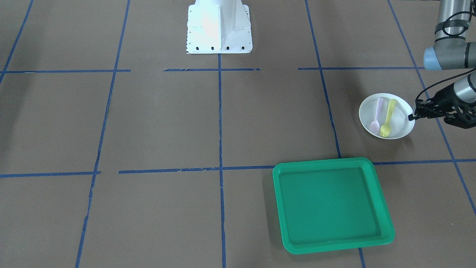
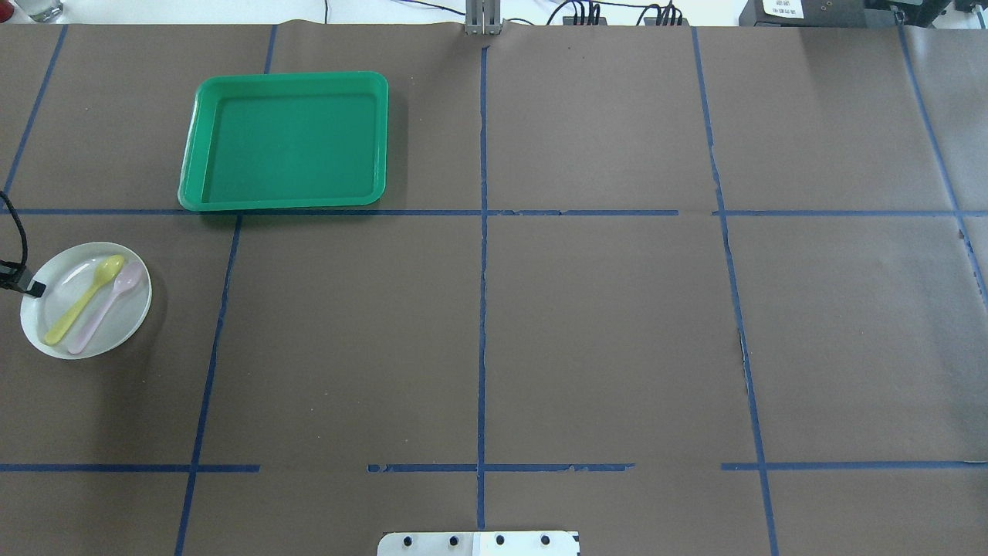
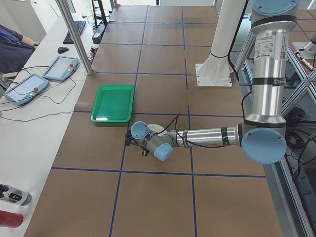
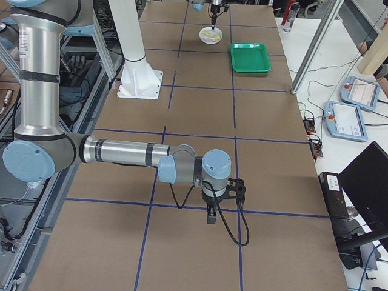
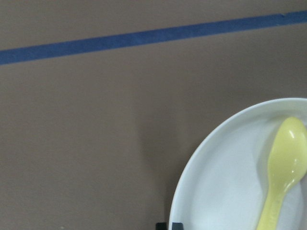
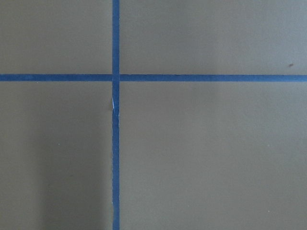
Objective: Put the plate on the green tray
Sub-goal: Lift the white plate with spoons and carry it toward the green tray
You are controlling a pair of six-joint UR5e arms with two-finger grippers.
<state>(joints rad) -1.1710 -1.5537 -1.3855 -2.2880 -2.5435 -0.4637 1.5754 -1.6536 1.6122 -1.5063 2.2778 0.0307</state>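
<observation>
The small white plate [image 1: 398, 123] lies on the brown table at my left, with a yellow spoon [image 1: 388, 117] and a pink spoon [image 1: 377, 117] on it. My left gripper [image 1: 411, 117] is at the plate's outer rim, its fingers pinched together on that rim; it also shows in the overhead view [image 2: 32, 289]. The left wrist view shows the plate [image 5: 220, 191] and two fingertips [image 5: 168, 225] at its edge. The green tray [image 1: 277, 175] lies empty toward the far side of the table. My right gripper [image 4: 209, 215] hangs over bare table far from both; I cannot tell whether it is open.
The white robot base [image 1: 219, 28] stands at the table's middle on my side. Blue tape lines [image 2: 482, 232] cross the table. Operator tablets [image 4: 351, 118] and cables lie on a side bench beyond the tray's edge of the table.
</observation>
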